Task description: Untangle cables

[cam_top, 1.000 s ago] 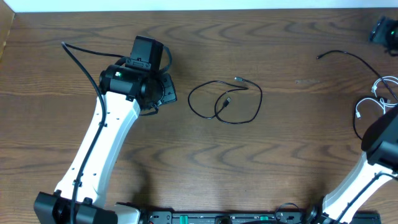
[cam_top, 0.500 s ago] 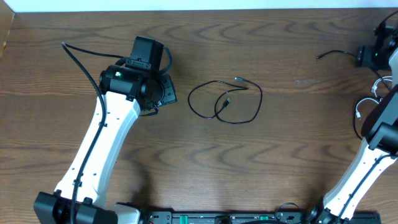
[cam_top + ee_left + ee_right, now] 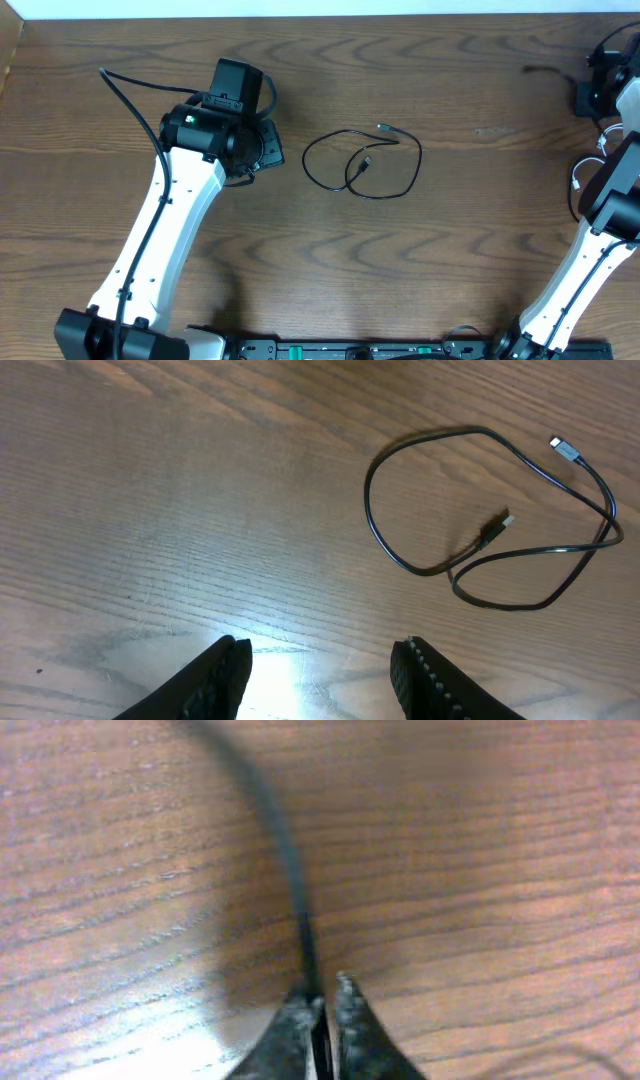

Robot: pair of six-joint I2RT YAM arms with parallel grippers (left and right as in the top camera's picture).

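The looped black cable lies alone at the middle of the table, crossing itself once, both plugs free. At the far right, a second black cable runs into the right gripper, which is clenched on it. The white cable sits at the right edge, possibly tangled with it; the arm hides that. The left gripper hovers part-open, grasping nothing. By my reading, one cable is separated and the right-hand pair remains.
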